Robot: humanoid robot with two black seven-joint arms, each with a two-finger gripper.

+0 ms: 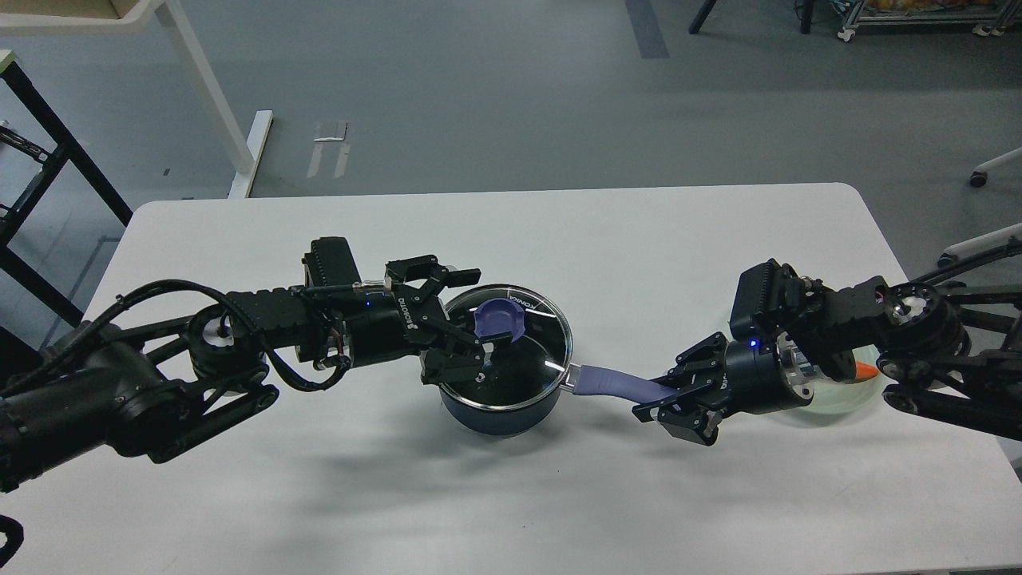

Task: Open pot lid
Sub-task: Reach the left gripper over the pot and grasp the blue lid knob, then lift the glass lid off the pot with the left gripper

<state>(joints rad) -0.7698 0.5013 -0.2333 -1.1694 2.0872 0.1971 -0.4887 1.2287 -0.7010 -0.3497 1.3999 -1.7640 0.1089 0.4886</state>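
Note:
A dark blue pot (499,415) stands at the table's middle with its glass lid (523,359) on. The lid has a purple knob (499,319). My left gripper (479,310) is open. Its two fingers straddle the knob from the left, one behind it and one in front, low over the lid. The pot's purple handle (615,385) points right. My right gripper (663,403) is shut on the handle's end.
A pale green plate (838,399) with an orange carrot tip (866,370) lies at the right, mostly hidden behind my right arm. The white table (511,495) runs wide to both sides.

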